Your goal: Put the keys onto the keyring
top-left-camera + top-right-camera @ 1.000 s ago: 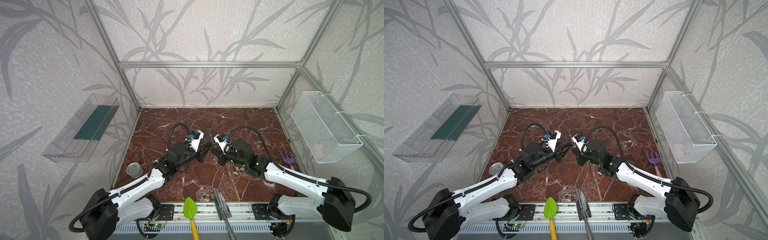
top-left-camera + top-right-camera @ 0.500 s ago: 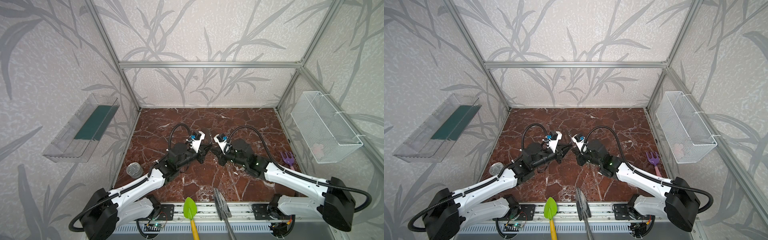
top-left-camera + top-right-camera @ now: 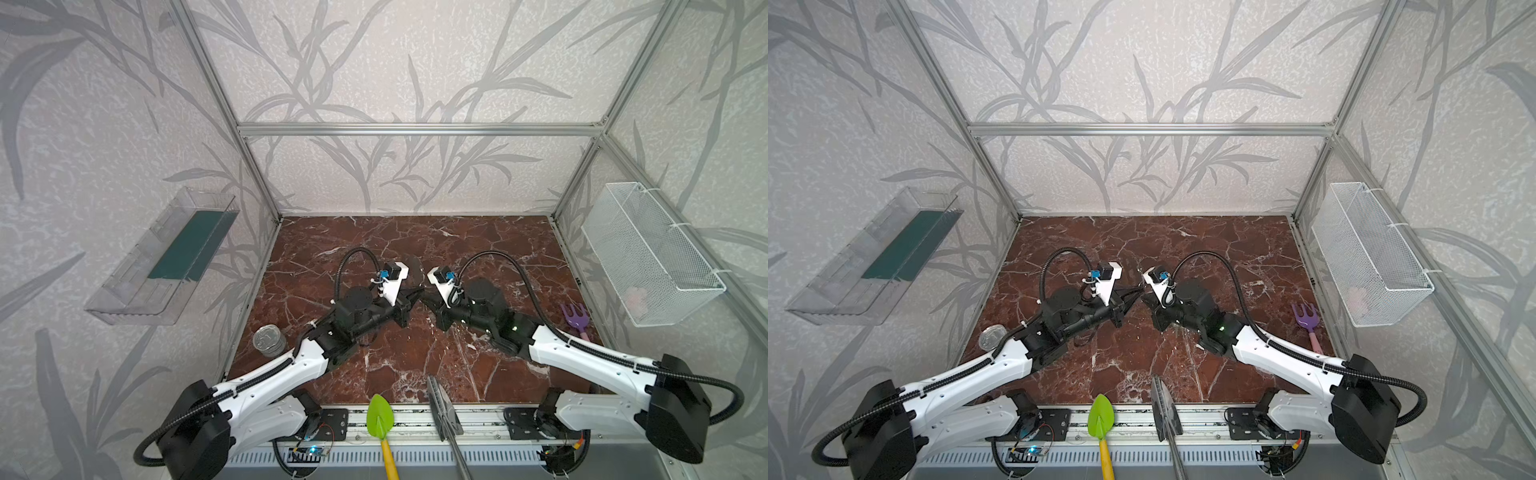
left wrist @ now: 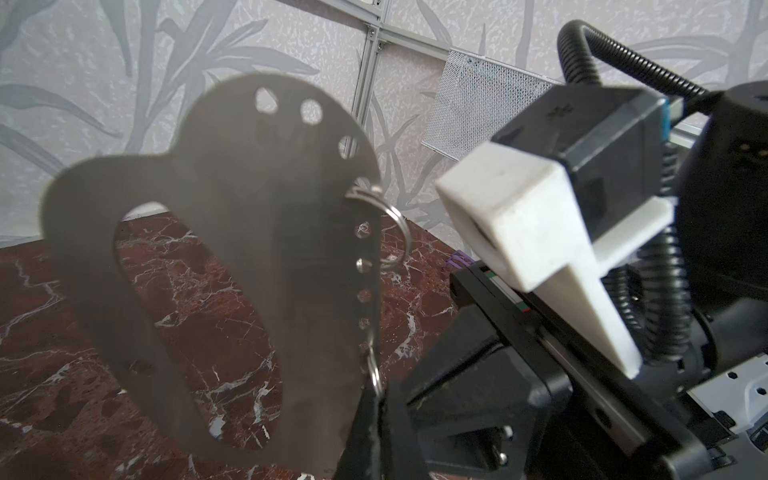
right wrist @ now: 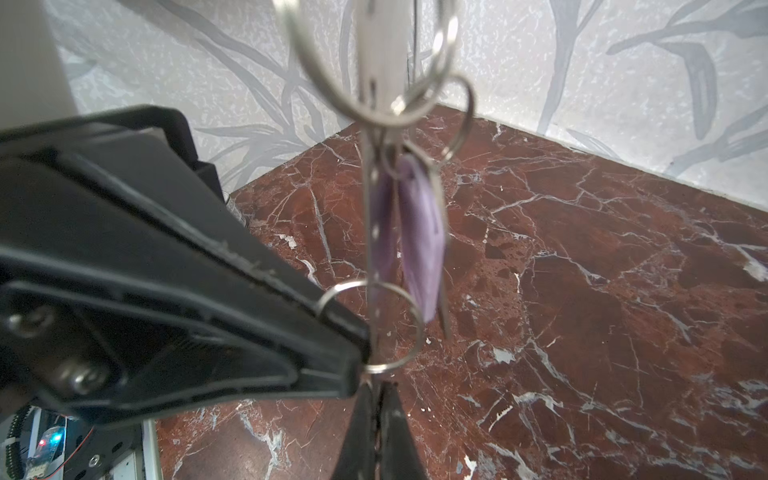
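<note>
In the middle of both top views, above the red marble floor [image 3: 415, 365], the two arms meet tip to tip and hold the keyring [image 4: 232, 249] up between them. The left gripper [image 4: 376, 415] is pressed together at the tag's lower edge, beside a small split ring [image 4: 374, 374] threaded through one of the edge holes; whether it pinches the plate or that ring is hard to say. The right gripper [image 5: 378, 419] is also pressed together from below, apparently nipping the tag's thin edge (seen edge-on in the right wrist view), with another split ring [image 5: 374, 328] just above its tips.

The lilac key [image 5: 419, 241] hangs from rings in the centre of the right wrist view, its silver blade pointing down. It looks already threaded on. The green key is not visible in any view, so I cannot tell where it is.

The tag is a stiff, thin, flat plate, probably light, and smooth enough to swivel in a two-point pinch. Its flat face near the edge holes seems the safest place to grip. The split rings are springy wire, slippery and small, and would need prising open at the coil end. The dangling key swings freely, so it is better held by its plastic head than by the narrow blade.
</note>
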Tool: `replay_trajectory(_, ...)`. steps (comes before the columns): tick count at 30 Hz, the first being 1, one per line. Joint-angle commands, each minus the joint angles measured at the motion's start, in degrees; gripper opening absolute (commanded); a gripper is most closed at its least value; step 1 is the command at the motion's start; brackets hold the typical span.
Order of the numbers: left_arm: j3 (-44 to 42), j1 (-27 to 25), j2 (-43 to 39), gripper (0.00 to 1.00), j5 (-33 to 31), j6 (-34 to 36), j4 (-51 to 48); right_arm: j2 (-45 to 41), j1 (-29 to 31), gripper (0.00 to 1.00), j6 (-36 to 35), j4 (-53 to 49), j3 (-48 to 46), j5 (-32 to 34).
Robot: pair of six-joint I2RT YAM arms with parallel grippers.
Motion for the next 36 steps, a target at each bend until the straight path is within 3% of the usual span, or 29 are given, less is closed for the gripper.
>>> replay_trajectory(1, -0.2, 0.8, -1.1, 0.0, -5.7, 0.3, 0.0, -2.7, 0.7, 0.0, 0.7, 2.6, -0.5, -0.4)
replay_trajectory(13, -2.6, 0.8, -3.0, 0.0, -10.9, -1.5, 3.5, -1.7, 0.7, 0.0, 5.0, 5.2, -1.3, -1.6)
replay_trajectory(22, -1.0, 0.9, -4.8, 0.0, -7.7, 0.8, -1.6, -1.4, 0.7, 0.0, 2.5, 3.2, -0.8, -1.3)
replay_trajectory(29, 2.0, 1.5, -5.6, 0.0, -5.9, 4.2, -10.6, -2.6, 0.6, 0.0, -1.9, -5.3, 2.1, -2.1)
replay_trajectory(36, 2.6, 2.5, -6.4, 0.0, -2.7, 3.9, -12.1, -3.8, 0.7, 0.0, -3.7, -5.2, 1.2, -0.9)
